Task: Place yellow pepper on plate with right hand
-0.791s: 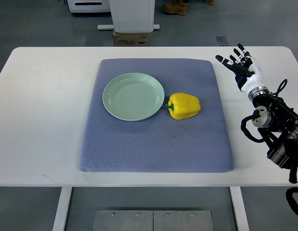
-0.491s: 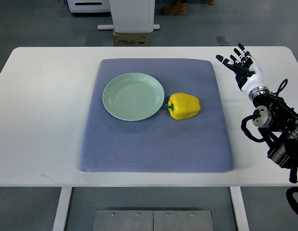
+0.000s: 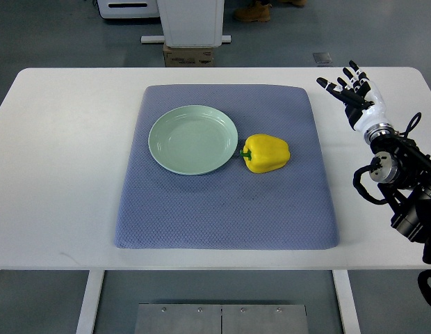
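A yellow pepper (image 3: pixel 267 153) lies on its side on the blue-grey mat (image 3: pixel 227 209), its green stem pointing left at the rim of the pale green plate (image 3: pixel 193 139). The plate holds nothing. My right hand (image 3: pixel 352 90) hovers over the white table at the far right, well to the right of the pepper and off the mat. Its fingers are spread and hold nothing. The left arm does not show.
The white table (image 3: pixel 62 174) carries the mat in its middle. Beyond the far edge stand a white pedestal (image 3: pixel 191 21) and a cardboard box (image 3: pixel 188 56) on the floor. A person's shoes (image 3: pixel 254 10) show at the top.
My right hand has shifted slightly to the right, away from the mat. The pepper and plate have not moved.
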You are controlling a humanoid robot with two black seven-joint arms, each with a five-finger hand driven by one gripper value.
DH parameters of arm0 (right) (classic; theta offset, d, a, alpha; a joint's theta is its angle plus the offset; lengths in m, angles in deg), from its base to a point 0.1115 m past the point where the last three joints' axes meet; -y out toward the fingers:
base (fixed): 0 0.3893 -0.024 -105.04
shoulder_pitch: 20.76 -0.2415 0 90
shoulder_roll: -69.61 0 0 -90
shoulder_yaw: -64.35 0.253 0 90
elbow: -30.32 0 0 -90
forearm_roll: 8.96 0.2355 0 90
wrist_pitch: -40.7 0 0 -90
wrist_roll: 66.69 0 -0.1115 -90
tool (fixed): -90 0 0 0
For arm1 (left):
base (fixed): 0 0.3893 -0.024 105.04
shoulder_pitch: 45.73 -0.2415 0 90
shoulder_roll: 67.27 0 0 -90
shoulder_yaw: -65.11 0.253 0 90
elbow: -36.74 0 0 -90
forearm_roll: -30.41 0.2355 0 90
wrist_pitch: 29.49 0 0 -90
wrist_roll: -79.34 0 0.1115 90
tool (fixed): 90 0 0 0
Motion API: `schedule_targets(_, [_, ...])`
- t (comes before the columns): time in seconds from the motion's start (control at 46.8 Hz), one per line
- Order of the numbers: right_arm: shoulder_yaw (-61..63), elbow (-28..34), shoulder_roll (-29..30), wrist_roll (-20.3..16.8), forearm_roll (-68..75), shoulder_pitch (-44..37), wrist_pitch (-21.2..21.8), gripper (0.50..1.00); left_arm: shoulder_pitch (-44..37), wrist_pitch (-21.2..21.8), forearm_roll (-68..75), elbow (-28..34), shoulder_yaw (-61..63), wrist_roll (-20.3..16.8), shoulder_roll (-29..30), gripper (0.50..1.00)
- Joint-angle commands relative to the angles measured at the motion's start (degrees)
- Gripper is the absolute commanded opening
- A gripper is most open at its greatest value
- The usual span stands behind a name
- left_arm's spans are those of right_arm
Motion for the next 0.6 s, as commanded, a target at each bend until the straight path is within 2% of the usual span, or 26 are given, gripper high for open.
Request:
schedule_targets(0.0, [0.0, 0.0, 0.0, 0.0, 0.0, 0.0, 0.3, 1.0, 0.0, 0.0, 0.0, 0.0, 0.0, 0.0, 0.0, 1.0])
schedule_targets(0.577, [0.0, 0.0, -0.1, 0.0, 0.0, 0.3, 1.9, 1.0, 0.0, 0.0, 0.0, 0.0, 0.0, 0.0, 0.0, 1.0])
